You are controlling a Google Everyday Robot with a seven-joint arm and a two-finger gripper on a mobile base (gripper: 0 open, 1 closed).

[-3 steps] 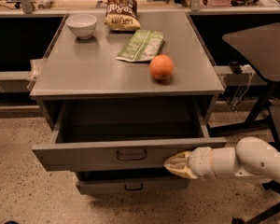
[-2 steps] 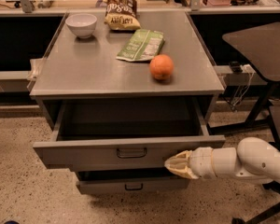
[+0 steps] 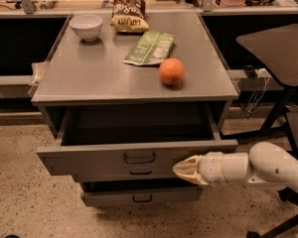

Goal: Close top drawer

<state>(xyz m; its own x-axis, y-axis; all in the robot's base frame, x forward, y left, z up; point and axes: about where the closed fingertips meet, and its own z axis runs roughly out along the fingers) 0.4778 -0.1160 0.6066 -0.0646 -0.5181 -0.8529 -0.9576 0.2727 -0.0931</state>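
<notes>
The top drawer of the grey metal cabinet stands pulled out; its wide front panel carries a dark central pull handle and its inside looks dark and empty. My gripper, with cream-coloured fingers on a white arm coming in from the right, sits against the right part of the drawer front, to the right of the handle. It holds nothing.
On the cabinet top lie an orange, a green snack bag, a chip bag and a white bowl. A lower drawer juts out slightly. A dark side table stands at right.
</notes>
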